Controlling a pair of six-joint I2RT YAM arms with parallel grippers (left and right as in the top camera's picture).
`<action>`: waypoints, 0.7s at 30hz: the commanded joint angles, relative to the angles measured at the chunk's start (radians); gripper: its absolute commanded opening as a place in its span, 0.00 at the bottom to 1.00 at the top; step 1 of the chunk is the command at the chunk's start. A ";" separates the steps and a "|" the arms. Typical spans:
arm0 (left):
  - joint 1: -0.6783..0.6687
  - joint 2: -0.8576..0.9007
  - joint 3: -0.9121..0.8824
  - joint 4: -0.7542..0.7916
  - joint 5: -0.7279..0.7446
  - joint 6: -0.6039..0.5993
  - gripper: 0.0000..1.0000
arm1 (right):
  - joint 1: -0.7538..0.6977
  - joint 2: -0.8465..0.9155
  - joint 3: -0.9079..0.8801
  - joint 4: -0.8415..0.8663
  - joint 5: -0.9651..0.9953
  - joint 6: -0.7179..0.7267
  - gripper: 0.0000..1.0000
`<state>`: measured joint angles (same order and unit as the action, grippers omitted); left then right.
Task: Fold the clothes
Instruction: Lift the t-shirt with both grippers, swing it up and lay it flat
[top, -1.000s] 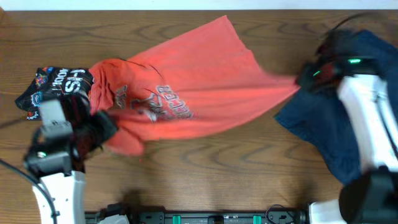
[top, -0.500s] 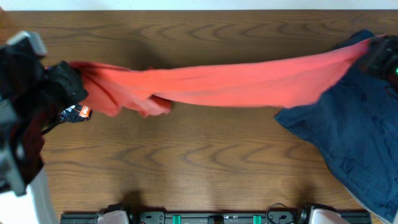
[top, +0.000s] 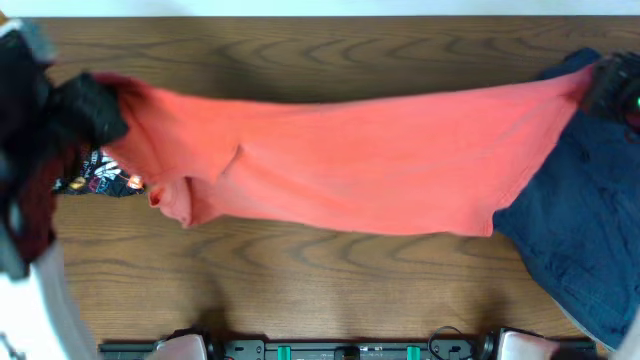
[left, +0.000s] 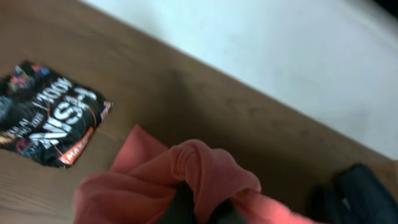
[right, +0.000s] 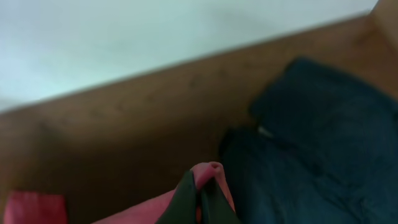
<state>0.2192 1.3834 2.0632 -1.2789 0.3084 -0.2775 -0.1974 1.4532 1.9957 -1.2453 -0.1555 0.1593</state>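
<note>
Both pairs of jaws are clenched on cloth. The left gripper (top: 100, 108) has a bunched handful of the red T-shirt (top: 340, 165) squeezed between its fingers. In the left wrist view the fabric bulges up in a rounded knot just above the dark fingertips. The right gripper (right: 200, 202) pinches a small fold of the same shirt, and a pale red tip of it pokes up between its two fingers.

The T-shirt is stretched between the two arms across almost the whole width of the table (top: 300, 290), from the far left edge to the upper right. Its top edge runs nearly taut, and the body hangs below in a broad band that is deepest in the middle and right. A sleeve droops at the lower left. The shirt seems to hang clear of the wood, though from straight above that is hard to be sure of. The side facing the camera is plain red, with no print showing.

The dark navy garment (top: 580, 240) lies spread on the right end of the table, beneath the right gripper. The shirt's right end overlaps its upper left part in the overhead view. A small black bundle (left: 50, 118) with white and orange lettering lies flat at the left end. From above, the shirt's drooping sleeve partly covers it.
</note>
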 joint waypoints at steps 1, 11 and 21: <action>-0.028 0.132 0.003 0.035 -0.003 0.072 0.06 | 0.023 0.115 0.000 0.016 -0.003 -0.056 0.01; -0.049 0.459 0.007 0.438 0.054 0.064 0.06 | 0.089 0.367 0.001 0.499 -0.016 0.122 0.01; 0.064 0.452 0.306 0.812 0.343 -0.173 0.06 | 0.075 0.293 0.235 0.501 0.173 0.211 0.01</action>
<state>0.2337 1.8969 2.2353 -0.4824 0.5468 -0.3817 -0.1055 1.8179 2.1536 -0.7113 -0.1074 0.3393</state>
